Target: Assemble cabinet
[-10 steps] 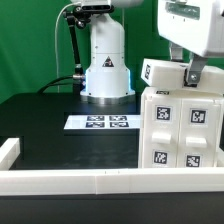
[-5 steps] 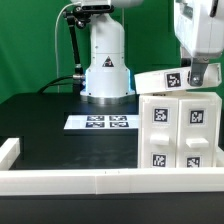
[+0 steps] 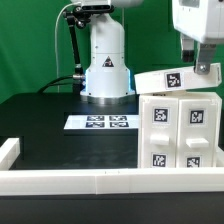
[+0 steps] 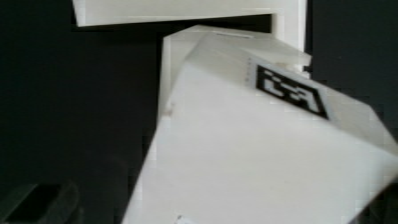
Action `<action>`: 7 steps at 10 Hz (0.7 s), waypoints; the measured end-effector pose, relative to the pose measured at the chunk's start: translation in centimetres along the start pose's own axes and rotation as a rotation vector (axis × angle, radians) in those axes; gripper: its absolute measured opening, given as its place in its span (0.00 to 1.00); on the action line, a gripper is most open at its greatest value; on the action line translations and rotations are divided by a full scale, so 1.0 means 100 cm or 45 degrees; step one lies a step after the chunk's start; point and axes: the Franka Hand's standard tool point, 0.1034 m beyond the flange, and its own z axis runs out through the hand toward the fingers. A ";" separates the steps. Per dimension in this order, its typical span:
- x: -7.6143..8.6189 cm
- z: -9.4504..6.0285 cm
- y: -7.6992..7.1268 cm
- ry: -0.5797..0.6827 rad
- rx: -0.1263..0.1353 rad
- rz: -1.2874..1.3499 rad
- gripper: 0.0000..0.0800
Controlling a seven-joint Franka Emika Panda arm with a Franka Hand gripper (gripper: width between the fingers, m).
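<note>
The cabinet (image 3: 180, 128), a big white box with two tall fronts with two tags each, stands at the exterior view's right. A flat white panel (image 3: 172, 79) with one tag lies slightly tilted across its top. My gripper (image 3: 198, 62) hangs just above the panel's right end, open, with nothing between its fingers; one dark finger (image 3: 207, 67) is still close to the panel's edge. In the wrist view the same tagged panel (image 4: 249, 130) fills most of the picture, and my fingertips show at the bottom corners.
The marker board (image 3: 100, 122) lies flat mid-table in front of the arm's white base (image 3: 106, 65). A long white rail (image 3: 80, 181) runs along the table's front edge, with a raised end (image 3: 9, 150) at the exterior view's left.
The panel was already lying on the cabinet's top, held by the gripper. The gripper has let go of it and risen a little.
</note>
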 end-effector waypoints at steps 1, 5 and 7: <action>0.000 0.005 0.001 0.003 -0.009 -0.069 1.00; -0.003 -0.011 -0.011 -0.001 -0.006 -0.776 1.00; -0.003 -0.010 -0.011 -0.002 -0.007 -1.041 1.00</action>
